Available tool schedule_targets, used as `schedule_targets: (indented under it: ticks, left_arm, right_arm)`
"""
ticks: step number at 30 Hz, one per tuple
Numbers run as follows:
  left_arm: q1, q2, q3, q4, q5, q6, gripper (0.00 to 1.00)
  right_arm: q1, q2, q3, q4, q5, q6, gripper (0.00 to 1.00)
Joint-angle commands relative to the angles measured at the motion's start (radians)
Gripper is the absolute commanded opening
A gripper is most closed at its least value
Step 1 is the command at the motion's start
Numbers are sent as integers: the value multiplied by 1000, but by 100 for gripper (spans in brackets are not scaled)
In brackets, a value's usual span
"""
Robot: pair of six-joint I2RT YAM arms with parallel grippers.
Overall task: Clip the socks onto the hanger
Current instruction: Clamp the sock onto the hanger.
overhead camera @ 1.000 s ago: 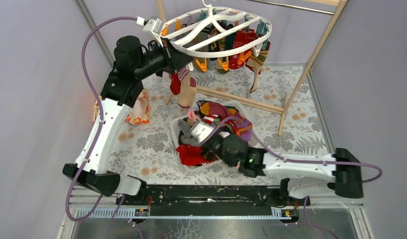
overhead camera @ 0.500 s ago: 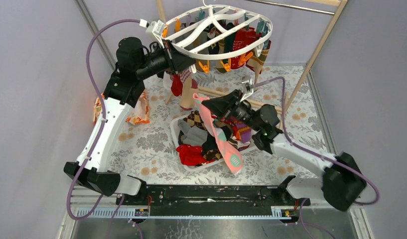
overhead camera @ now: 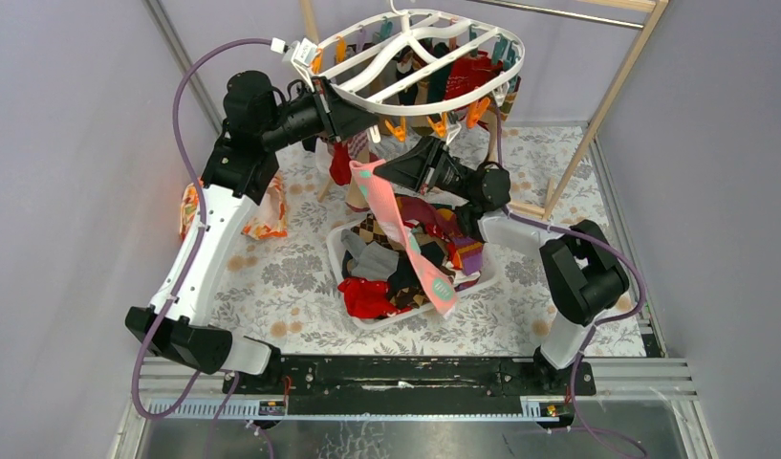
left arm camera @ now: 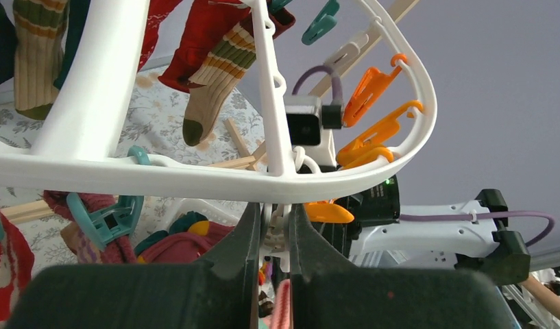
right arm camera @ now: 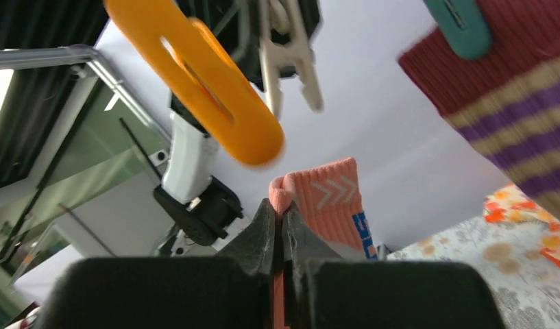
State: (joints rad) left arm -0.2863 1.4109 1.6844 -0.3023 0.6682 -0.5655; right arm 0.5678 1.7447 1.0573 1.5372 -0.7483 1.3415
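The white oval hanger [overhead camera: 417, 55] hangs at the back with several socks [overhead camera: 467, 81] clipped under it. My left gripper [overhead camera: 367, 122] reaches beneath its near rim [left arm camera: 195, 181]. In the left wrist view that gripper [left arm camera: 275, 223] is shut on a white clip [left arm camera: 288, 236]. My right gripper [overhead camera: 379, 172] is just below and to the right, shut on the cuff of a pink sock [overhead camera: 405, 234] that trails down over the basket. The right wrist view shows this gripper [right arm camera: 282, 209] pinching the pink sock's cuff [right arm camera: 328, 195] under an orange clip [right arm camera: 201, 89] and the white clip [right arm camera: 290, 55].
A white basket [overhead camera: 333, 251] heaped with mixed socks [overhead camera: 372, 295] sits mid-table. Light wooden poles [overhead camera: 611, 100] frame the hanger, with a low bar [overhead camera: 463, 191] behind the basket. An orange floral cloth [overhead camera: 268, 216] lies left. A maroon striped sock [right arm camera: 510, 89] hangs from a teal clip [right arm camera: 462, 24].
My right arm has lifted the pink sock out of the basket and swung up and back to just beneath the hanger. The left arm has stayed put on its clip.
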Motion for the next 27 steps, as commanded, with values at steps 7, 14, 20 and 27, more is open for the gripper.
schedule_targets:
  ticks: [7, 14, 20, 27]
  left_arm:
    - [37, 11, -42, 123, 155, -85, 0]
    - [45, 11, -48, 151, 194, -116, 0]
    - [47, 16, -42, 142, 200, -111, 0]
    - [50, 16, -41, 136, 200, -104, 0]
  right_arm:
    - [-50, 83, 209, 183, -85, 201, 0]
    - [-52, 121, 265, 183, -85, 225, 0]
    - [-56, 135, 296, 182, -85, 235, 0]
    - [-69, 124, 294, 182, -102, 246, 0]
